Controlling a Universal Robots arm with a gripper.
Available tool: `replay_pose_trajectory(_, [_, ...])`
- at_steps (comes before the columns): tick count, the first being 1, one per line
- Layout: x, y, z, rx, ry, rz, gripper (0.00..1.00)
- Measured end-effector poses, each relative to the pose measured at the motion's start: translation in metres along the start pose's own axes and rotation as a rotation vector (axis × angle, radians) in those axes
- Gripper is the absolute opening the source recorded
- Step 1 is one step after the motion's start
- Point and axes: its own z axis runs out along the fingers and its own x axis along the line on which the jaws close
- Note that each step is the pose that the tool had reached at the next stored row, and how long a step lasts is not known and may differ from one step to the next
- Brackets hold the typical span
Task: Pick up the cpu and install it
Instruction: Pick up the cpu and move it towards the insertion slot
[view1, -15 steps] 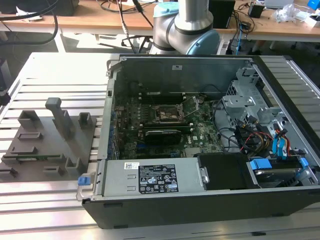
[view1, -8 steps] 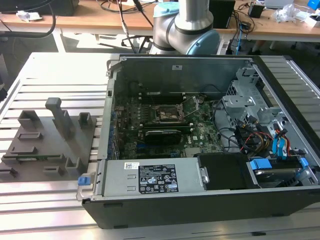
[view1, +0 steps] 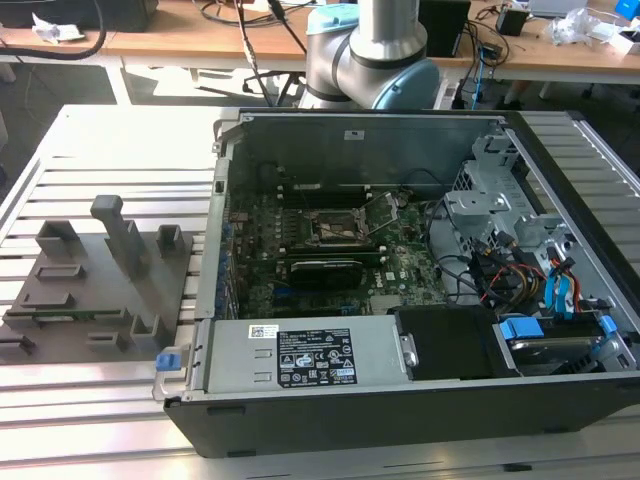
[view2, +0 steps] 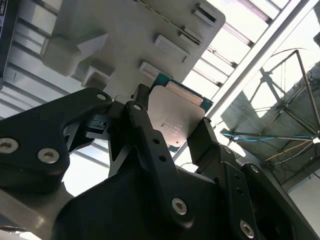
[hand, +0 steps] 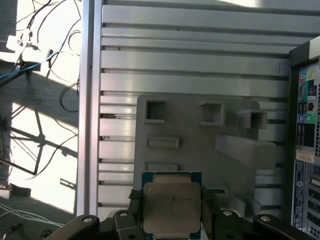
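The cpu is a small square chip with a silvery-pinkish top plate and a teal-edged rim. It sits between the two black fingers of my gripper, which is shut on its opposite edges. In the second wrist view the cpu shows the same way, clamped by the gripper. It hangs in the air above the grey fixture block, apart from it. In the exterior view the black socket frame on the motherboard stands open, with its metal cover tilted up.
The open computer case lies on the slatted aluminium table, with drive bays and cables at the exterior view's right. The grey fixture block with upright posts sits at the exterior view's left. The arm's base stands behind the case.
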Motion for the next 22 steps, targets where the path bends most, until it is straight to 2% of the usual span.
replay_pose_trajectory(3, [-0.0002, -0.0002, -0.0084, -0.0002, 0.0000, 0.000, 0.55])
replay_pose_trajectory(9, [-0.0005, -0.0004, -0.0185, -0.0008, 0.0000, 0.000, 0.55])
replay_pose_trajectory(11, [-0.0008, -0.0006, -0.0282, -0.0009, 0.0000, 0.000, 0.55])
replay_pose_trajectory(18, [-0.0014, -0.0011, -0.0505, -0.0009, 0.0000, 0.000, 0.55])
replay_pose_trajectory(22, [-0.0015, -0.0012, -0.0568, -0.0009, -0.0001, 0.000, 0.55])
